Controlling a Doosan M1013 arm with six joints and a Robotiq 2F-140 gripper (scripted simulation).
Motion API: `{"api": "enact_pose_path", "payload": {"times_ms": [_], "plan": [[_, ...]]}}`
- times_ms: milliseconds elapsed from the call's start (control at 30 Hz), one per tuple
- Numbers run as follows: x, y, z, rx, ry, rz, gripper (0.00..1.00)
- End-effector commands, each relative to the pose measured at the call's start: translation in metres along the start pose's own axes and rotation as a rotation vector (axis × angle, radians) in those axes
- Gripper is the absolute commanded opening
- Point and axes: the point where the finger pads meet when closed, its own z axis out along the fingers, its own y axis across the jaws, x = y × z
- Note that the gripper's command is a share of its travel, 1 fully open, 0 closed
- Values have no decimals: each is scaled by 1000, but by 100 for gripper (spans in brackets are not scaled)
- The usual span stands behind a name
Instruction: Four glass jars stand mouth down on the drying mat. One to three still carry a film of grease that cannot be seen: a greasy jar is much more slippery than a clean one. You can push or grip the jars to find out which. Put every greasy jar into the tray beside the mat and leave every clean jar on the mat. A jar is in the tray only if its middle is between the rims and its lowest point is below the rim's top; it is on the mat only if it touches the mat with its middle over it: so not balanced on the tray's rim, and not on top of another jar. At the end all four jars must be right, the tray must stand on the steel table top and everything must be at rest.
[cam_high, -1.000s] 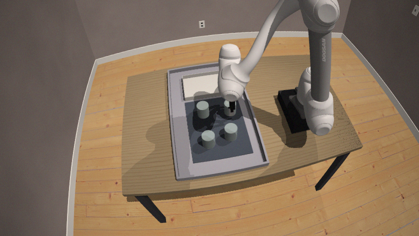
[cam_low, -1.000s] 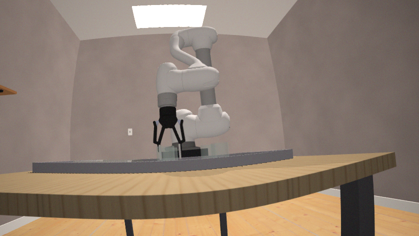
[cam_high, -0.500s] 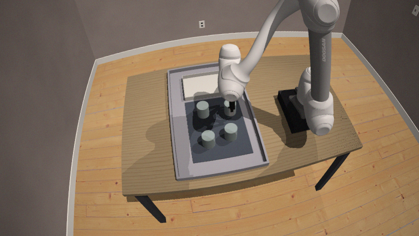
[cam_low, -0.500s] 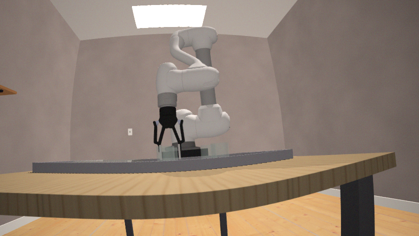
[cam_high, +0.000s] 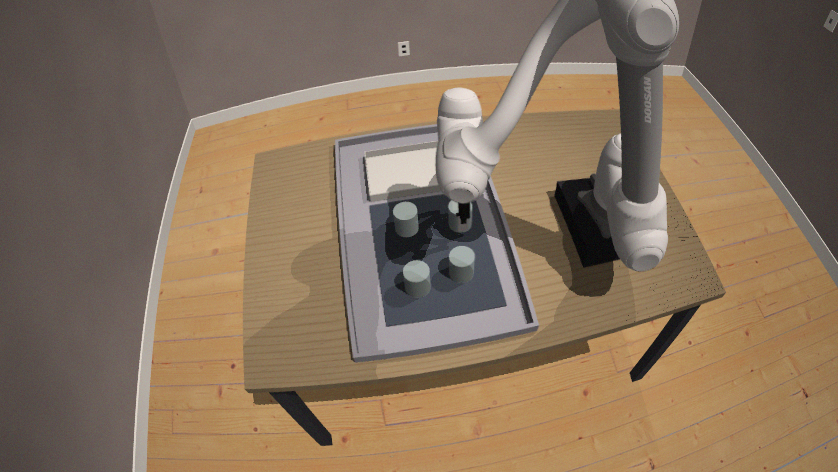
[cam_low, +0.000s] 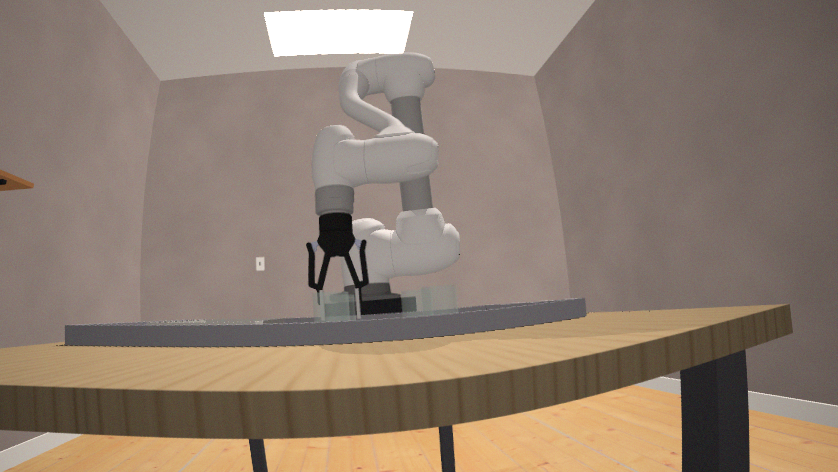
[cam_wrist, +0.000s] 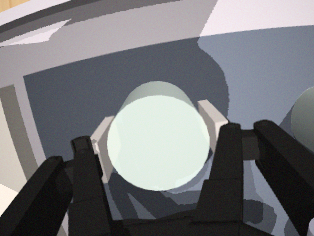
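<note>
Four pale green glass jars stand mouth down on the dark mat (cam_high: 445, 307) (cam_wrist: 65, 95). My gripper (cam_high: 463, 215) (cam_low: 338, 304) (cam_wrist: 158, 124) points down at the back right jar (cam_high: 452, 221) (cam_wrist: 159, 150). It is open, with one pad on each side of this jar, very close to its wall; contact cannot be told. The back left jar (cam_high: 405, 220), the front left jar (cam_high: 416, 280) and the front right jar (cam_high: 462, 265) stand apart from it. The cream tray (cam_high: 395, 175) lies behind the mat, its right part hidden by my arm. No grease can be seen.
A raised grey rim (cam_high: 347, 263) (cam_low: 234, 334) surrounds the steel top with the mat and tray. The front right jar shows partly at the right edge of the wrist view. The wooden table (cam_high: 293, 263) extends beyond the rim.
</note>
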Motion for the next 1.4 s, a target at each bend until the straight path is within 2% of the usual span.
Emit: {"api": "enact_pose_path", "payload": {"times_ms": [0,1367], "plan": [[2,-2,2,5,2,-8,47],[2,-2,2,5,2,-8,41]]}}
